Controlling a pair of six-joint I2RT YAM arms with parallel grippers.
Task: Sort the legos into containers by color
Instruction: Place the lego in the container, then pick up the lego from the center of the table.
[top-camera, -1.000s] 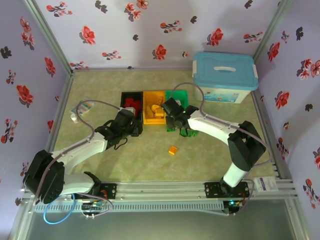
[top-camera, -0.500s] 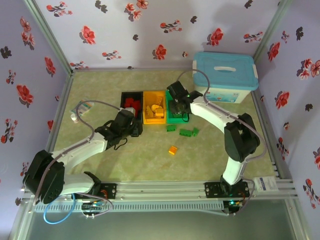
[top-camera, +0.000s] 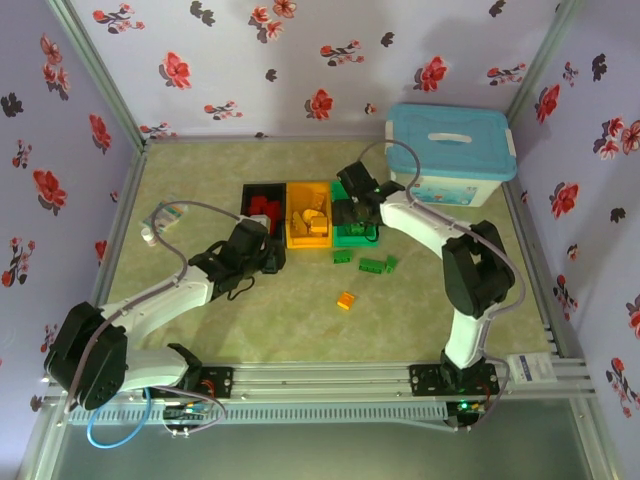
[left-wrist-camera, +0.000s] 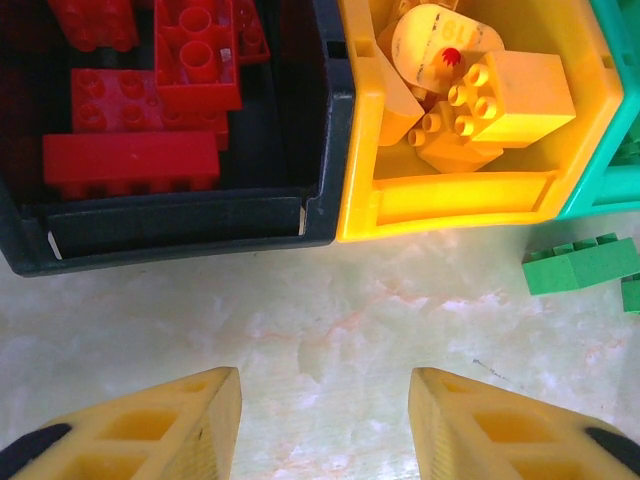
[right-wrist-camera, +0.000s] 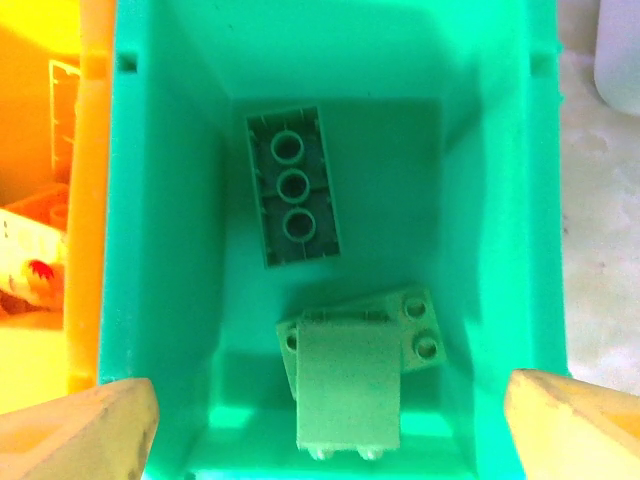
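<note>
Left side first: the left pincer (left-wrist-camera: 325, 405) hangs low over bare tabletop (top-camera: 250, 320), fingers about half open and holding nothing. It's just in front of the black bin (left-wrist-camera: 180, 235) with its red bricks (left-wrist-camera: 130, 165). Touching that one, the orange-yellow bin (left-wrist-camera: 450, 200) carries the yellow bricks (left-wrist-camera: 510, 90).

Then the green bin (right-wrist-camera: 160, 250), and here's the action. The right pincer (right-wrist-camera: 330, 430) sits right above it, fingers wide apart and empty, with three green bricks (right-wrist-camera: 293, 185) lying in the bin below. Looks like a drop-off step. To finish it cleanly, I'd lift straight up so neither finger clips the walls or nudges the orange-yellow neighbour, then swing out toward the front.

What remains? Three loose green bricks (top-camera: 372, 265) lie close together on the tabletop, just in front of the green bin. One loose orange brick (top-camera: 346, 299) lies nearer the arms.

The left pincer hovers near that patch, so the two arms could crowd each other there. The tight cluster also leaves little finger room between pieces.

Far right, the white box (top-camera: 450, 160) with the blue lid stands near the green bin, apart from it.
</note>
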